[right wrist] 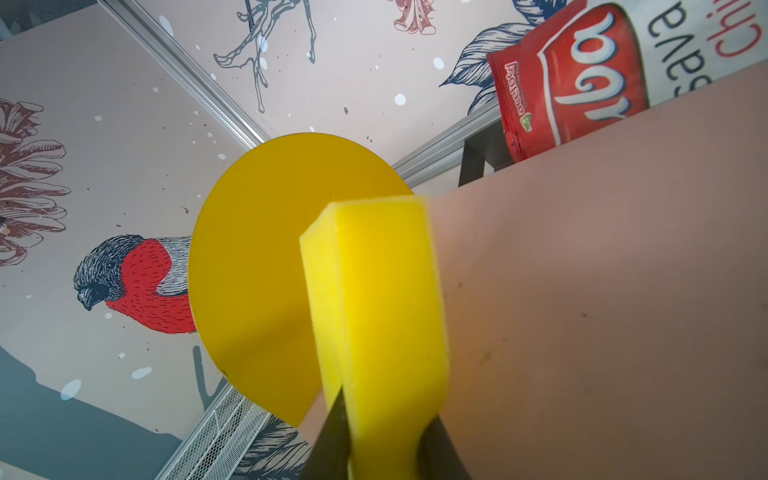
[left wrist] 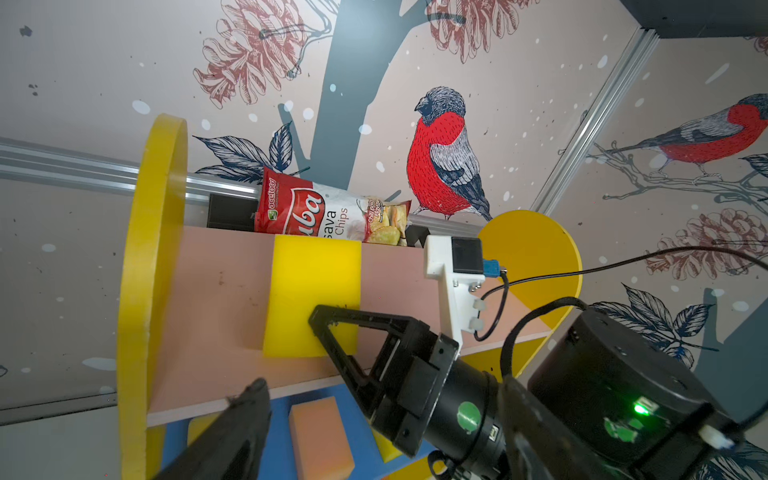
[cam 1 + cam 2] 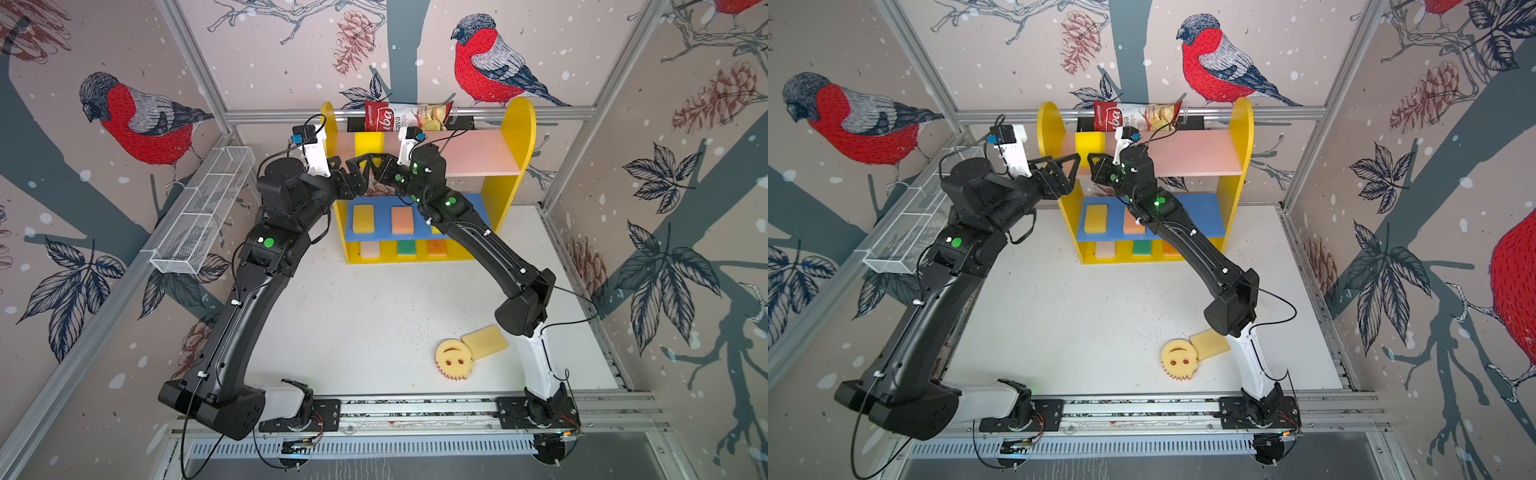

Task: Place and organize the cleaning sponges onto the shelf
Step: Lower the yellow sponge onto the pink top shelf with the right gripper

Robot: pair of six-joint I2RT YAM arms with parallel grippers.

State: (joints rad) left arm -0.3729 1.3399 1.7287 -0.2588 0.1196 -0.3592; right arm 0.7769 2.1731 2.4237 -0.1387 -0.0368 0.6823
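Seven sponges are on the shelf (image 3: 515, 137): a yellow sponge (image 1: 374, 291) upright on the pink upper board (image 3: 478, 158), three on the blue middle board (image 3: 382, 216) (one largely hidden under the right arm) and three on the base (image 3: 415, 259). The smiley sponge (image 3: 454, 358) and a cream sponge (image 3: 485, 341) lie touching on the table, not yet shelved. The right gripper (image 1: 382, 432) flanks the yellow sponge, and it cannot be told whether it pinches it or stands free; the left gripper (image 3: 1068, 171) hangs spread and empty just beside, judged to crowd any withdrawal, while the chips bag (image 3: 399, 116) sits behind the upper board
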